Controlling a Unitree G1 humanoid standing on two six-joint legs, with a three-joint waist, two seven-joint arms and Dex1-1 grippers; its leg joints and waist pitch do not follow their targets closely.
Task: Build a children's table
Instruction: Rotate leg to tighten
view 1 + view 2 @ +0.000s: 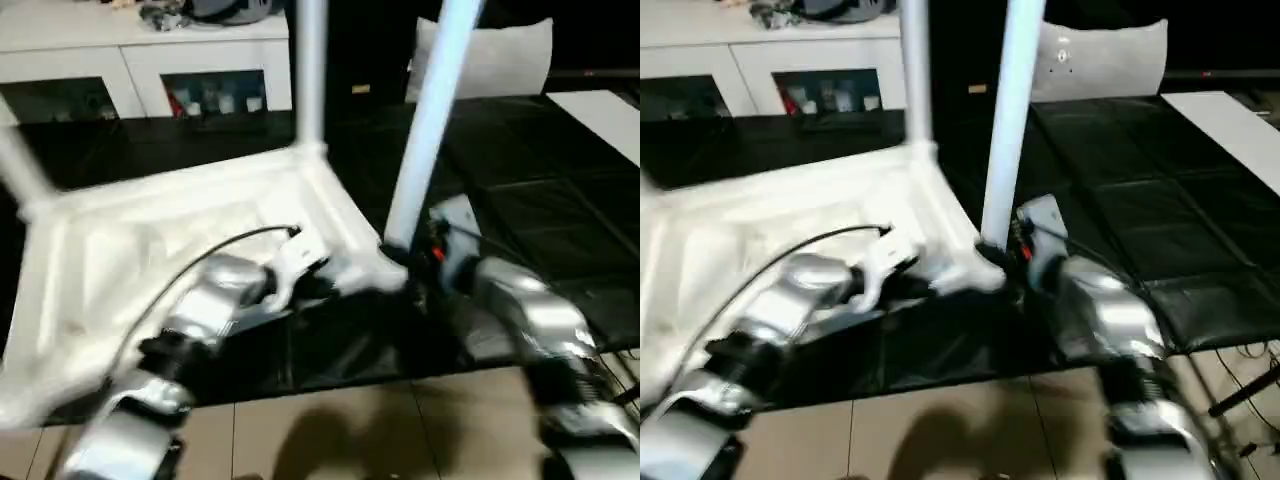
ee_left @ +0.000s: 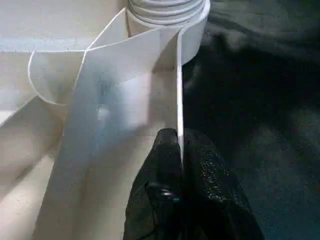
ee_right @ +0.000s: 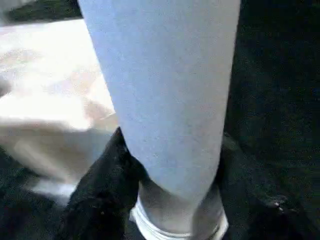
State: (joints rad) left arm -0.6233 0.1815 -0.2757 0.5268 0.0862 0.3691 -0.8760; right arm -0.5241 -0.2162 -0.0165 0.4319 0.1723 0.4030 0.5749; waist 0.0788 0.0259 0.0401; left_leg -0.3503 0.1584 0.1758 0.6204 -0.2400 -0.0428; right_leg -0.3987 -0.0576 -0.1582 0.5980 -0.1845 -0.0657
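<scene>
The children's table (image 1: 190,230) lies upside down on a black surface (image 1: 540,200), all white, its ribbed underside facing up and a thin rim running round the squarish top. White round legs stand up from its corner sockets: a far leg (image 1: 310,70) rises straight from the far corner, a near leg (image 1: 430,120) leans slightly out of the corner closest to the robot's right arm, and a third leg (image 1: 20,165) juts up at the left edge of the head view. All three are cut off by the picture edges, so their upper ends cannot be seen. The left gripper (image 2: 179,150) has its black fingers (image 2: 210,175) clenched on the thin rim near a corner socket. The right gripper (image 3: 170,190) has its fingers (image 3: 105,180) on either side of the near leg's base, grasping it just above the ringed socket. Much of the head view is smeared, and the silver forearms hide the table's near edge. Behind stands a white cabinet (image 1: 150,60) with glass doors, whose contents are too blurred to name.
</scene>
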